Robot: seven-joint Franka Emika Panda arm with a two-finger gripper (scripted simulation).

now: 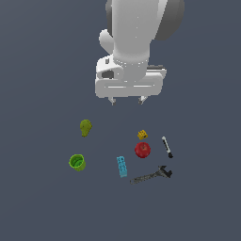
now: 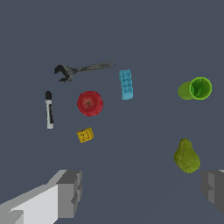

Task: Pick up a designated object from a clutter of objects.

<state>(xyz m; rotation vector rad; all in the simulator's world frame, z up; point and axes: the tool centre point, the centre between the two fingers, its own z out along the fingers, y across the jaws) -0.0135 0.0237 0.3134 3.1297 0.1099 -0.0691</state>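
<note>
Dark slate-grey surface (image 1: 42, 197) fills both views, plain and evenly lit, with seven small items scattered on it. Hanging above them, the white two-fingered tool (image 1: 127, 100) has its fingers spread wide apart and holds nothing; in the wrist view its grey fingertips (image 2: 70, 192) frame the scene at either edge.

Lying flat on the surface is the small thin white-barrelled marker with a black cap end (image 1: 166, 147), well below the tool and off toward the exterior view's right of it, touching no other item. Just beside the marker, nearer the line under the tool, sits the round red apple (image 1: 142, 149), and close to the apple, on the side nearer the tool, is the small yellow studded brick (image 1: 142, 134), the item closest to the spot beneath the tool's fingers. Beyond the apple and marker, farther from the tool, the long dark grey wrench (image 1: 151, 175) lies flat, its jawed head pointing toward the marker's side. Next to the wrench's handle end lies the light-blue studded brick (image 1: 122, 166), roughly in line below the tool.

Well apart from this group, toward the exterior view's left of the tool, the olive-green pear (image 1: 85, 127) rests alone, and farther out on that side the bright green cup (image 1: 77, 162) stands upright, its open mouth visible in the wrist view (image 2: 200, 88).
</note>
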